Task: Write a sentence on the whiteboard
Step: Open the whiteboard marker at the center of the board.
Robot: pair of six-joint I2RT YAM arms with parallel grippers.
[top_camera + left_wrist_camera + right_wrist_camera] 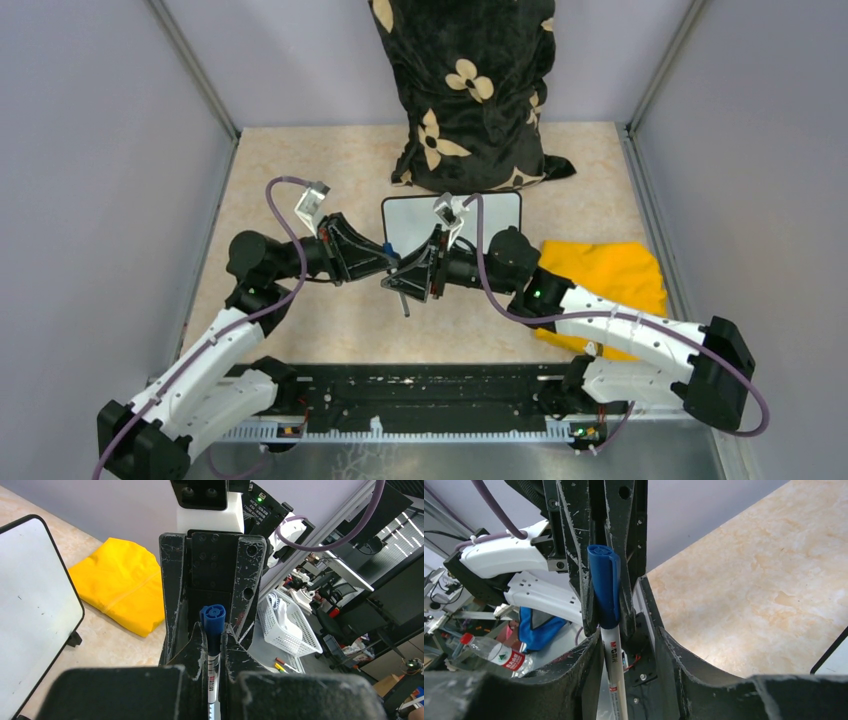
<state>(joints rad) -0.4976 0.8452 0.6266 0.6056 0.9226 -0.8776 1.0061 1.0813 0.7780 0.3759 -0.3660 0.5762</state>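
The whiteboard [495, 215] lies flat at mid-table, its face [35, 605] plain white; the sentence is not in view. My two grippers meet tip to tip just in front of it. A marker [212, 617] with a blue cap [604, 585] and a white barrel runs between them. The left gripper [214, 635] [395, 262] is shut on the marker. Around the barrel [613, 665], the right gripper [629, 645] [415, 278] has its fingers apart, with a gap on one side. One end of the marker [405, 303] pokes out below the jaws.
A yellow cloth [600, 275] [117, 585] lies right of the board, under the right arm. A black bag with cream flowers [470, 90] stands behind the board against the back wall. Grey walls close in both sides.
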